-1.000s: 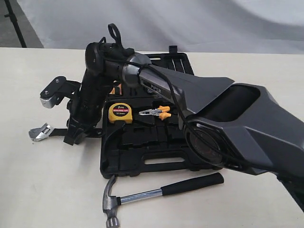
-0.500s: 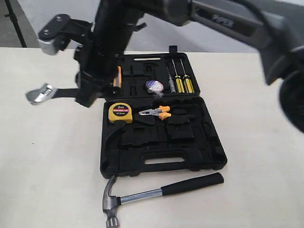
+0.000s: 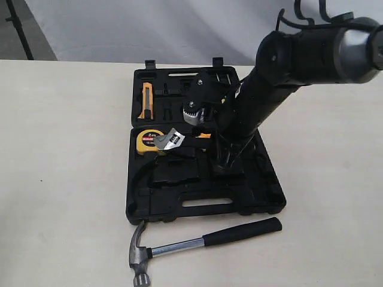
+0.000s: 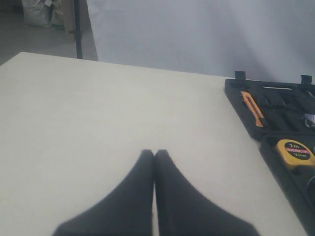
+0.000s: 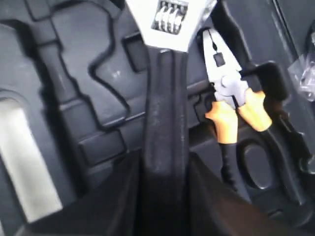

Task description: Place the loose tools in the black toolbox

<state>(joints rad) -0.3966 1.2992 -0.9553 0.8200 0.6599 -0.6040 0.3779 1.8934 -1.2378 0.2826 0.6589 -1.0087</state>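
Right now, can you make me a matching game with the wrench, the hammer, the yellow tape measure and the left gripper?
Things:
1 wrench
2 hammer
3 tape measure
4 left gripper

States:
A lying on the table
B shut, holding nothing
C held by the right gripper
D sitting in the black toolbox

Pairs: 1-C, 2-A, 3-D, 4-B

The large black moulded plastic toolbox (image 3: 270, 186) lies open on the table (image 3: 66, 179), the steel-shafted claw hammer (image 3: 197, 242) just before it. Its near half holds the yellow tape measure (image 3: 146, 142) at left, the orange-handled pliers (image 5: 231, 98) right of it, and the right gripper holds the black-handled adjustable wrench (image 3: 172, 141) above, between them.
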